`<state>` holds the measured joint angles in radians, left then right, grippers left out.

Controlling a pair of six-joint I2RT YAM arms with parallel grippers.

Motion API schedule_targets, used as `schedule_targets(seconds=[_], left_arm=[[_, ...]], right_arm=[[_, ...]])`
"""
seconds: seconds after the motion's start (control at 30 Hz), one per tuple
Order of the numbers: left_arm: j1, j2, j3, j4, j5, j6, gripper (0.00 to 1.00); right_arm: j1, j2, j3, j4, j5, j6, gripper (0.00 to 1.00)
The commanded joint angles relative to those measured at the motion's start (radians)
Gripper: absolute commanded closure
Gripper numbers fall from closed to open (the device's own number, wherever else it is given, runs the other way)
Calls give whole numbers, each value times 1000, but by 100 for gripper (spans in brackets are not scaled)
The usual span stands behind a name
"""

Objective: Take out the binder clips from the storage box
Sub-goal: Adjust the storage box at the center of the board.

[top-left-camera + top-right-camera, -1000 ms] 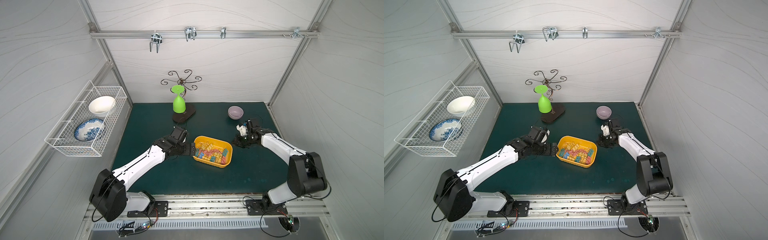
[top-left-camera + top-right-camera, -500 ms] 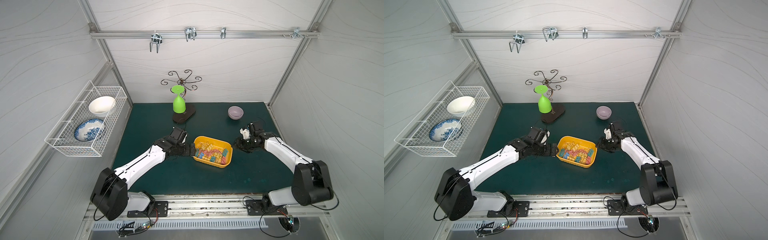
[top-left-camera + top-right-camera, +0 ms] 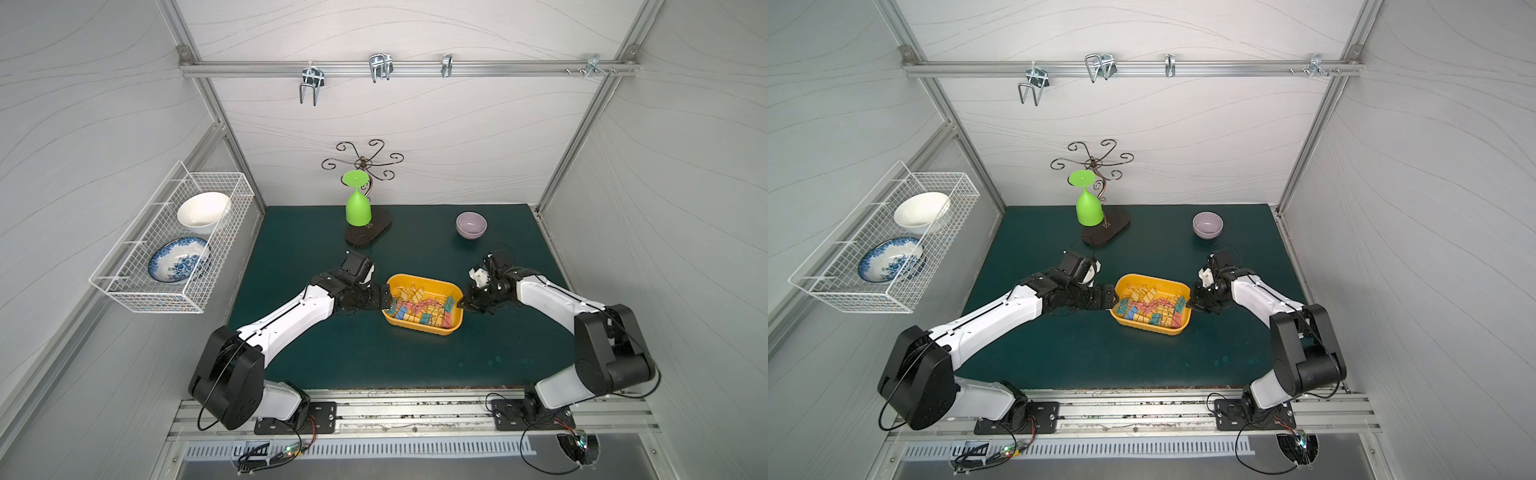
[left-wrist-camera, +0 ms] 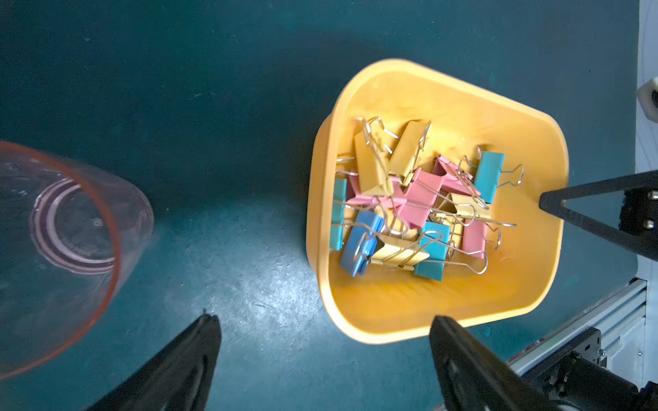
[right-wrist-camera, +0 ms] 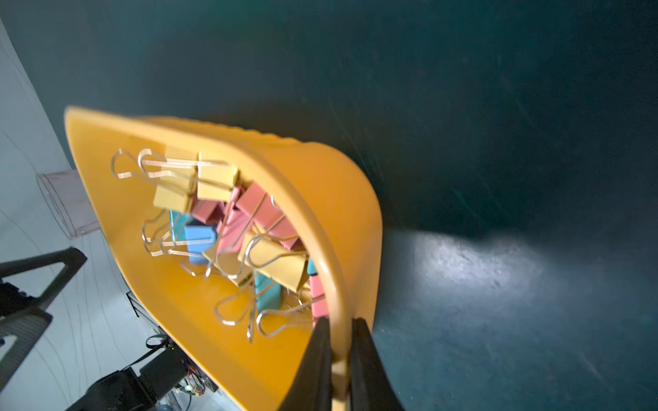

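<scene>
The yellow storage box (image 3: pixel 419 329) (image 3: pixel 1148 329) sits mid-mat. Inside it lies a heap of binder clips (image 3: pixel 419 305) (image 4: pixel 413 210) (image 5: pixel 249 227) in yellow, pink, teal and blue. My right gripper (image 3: pixel 462 304) (image 5: pixel 340 322) is shut on the box's right rim, one finger inside the wall and one outside. My left gripper (image 3: pixel 386 300) (image 4: pixel 324 318) stands wide open just off the box's left end, holding nothing. In the left wrist view, the right gripper's fingertips (image 4: pixel 544 206) show on the far rim.
A clear cup with a pink rim (image 4: pixel 53 249) stands near the left gripper. At the back are a lilac bowl (image 3: pixel 471 225) and a green upturned glass (image 3: pixel 358 210) on a wire stand. A white wire basket (image 3: pixel 174 245) with two bowls hangs on the left wall.
My right gripper has moved a short way and closed a little more on the box's right rim. My left gripper has stayed beside the box's left end, still open.
</scene>
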<state>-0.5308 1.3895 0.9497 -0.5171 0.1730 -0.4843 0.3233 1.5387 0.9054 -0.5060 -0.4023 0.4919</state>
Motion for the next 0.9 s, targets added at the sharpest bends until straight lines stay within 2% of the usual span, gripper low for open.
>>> schedule_targets(seconds=[0.0,0.3,0.57,0.7,0.83,0.87], left_arm=[[6,-46,6,22,-1,9,4],[8,-82,-15,19,-12,6,4],[8,-96,-7,14,7,36,4],[9,-101,1,11,18,46,4],[8,-111,12,3,46,80,2],[8,-118,14,3,42,82,2]], right_arm=[[13,57,85,4,-6,-59,90],[20,200,271,-23,12,-119,90],[42,333,441,-139,-34,-280,88],[39,352,494,-193,4,-306,79],[40,325,591,-293,86,-236,65],[51,316,623,-324,121,-225,65]])
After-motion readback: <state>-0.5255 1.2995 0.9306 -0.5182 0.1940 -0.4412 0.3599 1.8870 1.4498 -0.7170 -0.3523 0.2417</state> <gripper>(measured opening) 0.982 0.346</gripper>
